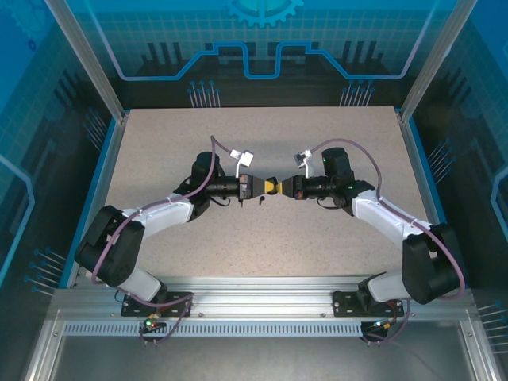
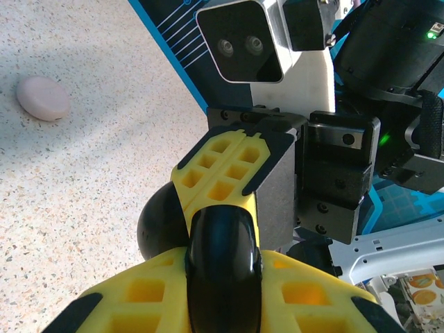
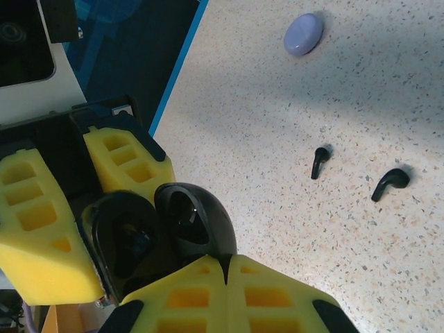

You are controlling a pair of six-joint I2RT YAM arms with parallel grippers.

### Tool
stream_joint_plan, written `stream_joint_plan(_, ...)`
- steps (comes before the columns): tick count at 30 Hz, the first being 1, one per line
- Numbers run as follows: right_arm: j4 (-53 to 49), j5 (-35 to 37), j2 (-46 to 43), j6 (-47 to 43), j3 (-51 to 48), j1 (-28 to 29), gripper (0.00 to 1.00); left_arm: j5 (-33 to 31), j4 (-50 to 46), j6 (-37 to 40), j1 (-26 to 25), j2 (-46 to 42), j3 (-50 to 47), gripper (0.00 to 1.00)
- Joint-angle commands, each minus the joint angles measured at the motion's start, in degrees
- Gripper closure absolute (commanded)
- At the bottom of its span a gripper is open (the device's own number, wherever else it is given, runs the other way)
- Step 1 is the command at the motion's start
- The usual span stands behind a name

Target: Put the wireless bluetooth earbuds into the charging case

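Left tool point(image 1: 264, 188), right tool point(image 1: 278, 187): closed, facing.

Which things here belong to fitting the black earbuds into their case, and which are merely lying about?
Belonging to the job:
open black charging case
two black earbuds

Lying about:
closed lilac case
closed pale pink case

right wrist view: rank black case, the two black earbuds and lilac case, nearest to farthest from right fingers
1. black case, held at the right fingers, lower left.
2. left earbud and right earbud, mid right; too close to call.
3. lilac case, top.
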Motion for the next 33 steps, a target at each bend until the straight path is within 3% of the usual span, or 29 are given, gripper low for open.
stream_joint_plan(1,-0.89,0.83,0.68,-0.99,1.55,0.47,1.00,1.85,2.29,0.70,-0.57,0.30,1.31,0.82)
stream_joint_plan(5,-5.14,3.69,0.48,-2.89,4.73,0.49,1.00,-0.64,0.20,1.91,-0.59,-0.39,1.08,0.33)
stream_joint_plan(7,-9.35,6.52,0.56,-4.92,6.60,0.49,1.00,-2.23,-1.21,3.00,-0.53,-1.27,0.76,0.19)
stream_joint_plan(11,-17.49,12.36,1.15,-10.63,10.40,0.05,1.00,-4.82,-5.33,6.02,-0.13,-3.74,0.63,0.02)
stream_joint_plan(19,-25.71,19.27,3.42,-18.92,16.56,-0.65,1.00,-8.97,-16.90,14.29,1.30,-7.37,2.89,0.01)
stream_joint_plan(23,-27.55,21.00,4.60,-20.81,18.73,-0.65,1.00,-14.17,-22.96,18.67,1.67,-8.47,4.68,0.01)
stream_joint_plan(29,-29.94,22.47,5.42,-23.53,21.10,-0.67,1.00,-22.62,-19.91,21.07,2.99,-10.39,2.64,0.01)
stream_joint_plan(33,-31.77,23.46,5.86,-26.38,22.86,-0.65,1.00,-21.46,-22.99,21.71,3.87,-9.86,5.15,0.01)
